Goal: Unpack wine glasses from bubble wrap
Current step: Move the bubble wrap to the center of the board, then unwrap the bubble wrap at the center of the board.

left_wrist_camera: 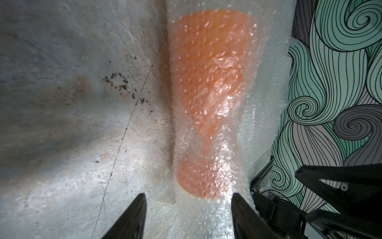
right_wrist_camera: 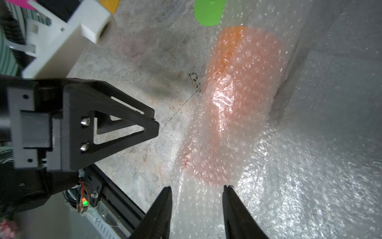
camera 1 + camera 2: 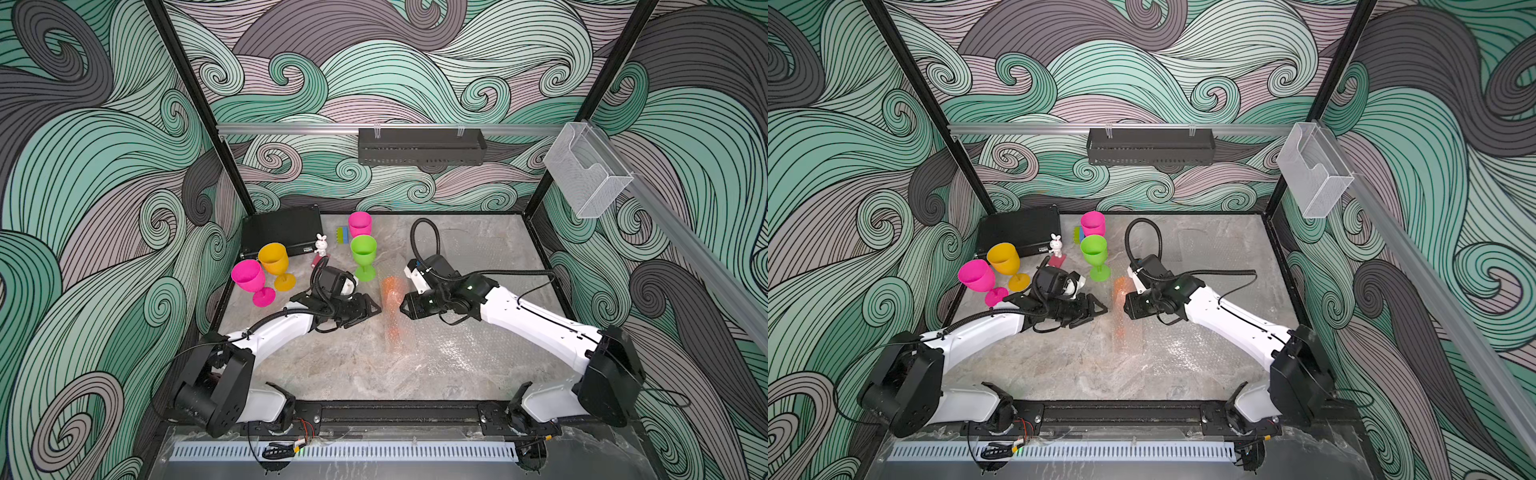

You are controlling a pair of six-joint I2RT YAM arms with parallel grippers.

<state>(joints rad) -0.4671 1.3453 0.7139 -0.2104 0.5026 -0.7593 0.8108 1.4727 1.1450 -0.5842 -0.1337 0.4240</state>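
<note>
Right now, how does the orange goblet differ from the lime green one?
The orange goblet lies on its side, while the lime green goblet stands upright on its foot. The orange goblet is rolled in a bubble wrap tube; the lime green goblet is bare. Both share the stemmed, round-footed shape.

Grey marbled tabletop (image 3: 332, 365) bears four upright goblets (image 3: 363, 249) and flattened bubble wrap (image 3: 457, 353).

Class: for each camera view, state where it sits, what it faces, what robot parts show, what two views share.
Both top views: overhead, near side, looking down at table; both arms show.
Left wrist: on left arm, facing wrapped orange glass; left gripper shows.
Right wrist: on right arm, facing it; right gripper, left gripper show.
Wrist views share that glass.
</note>
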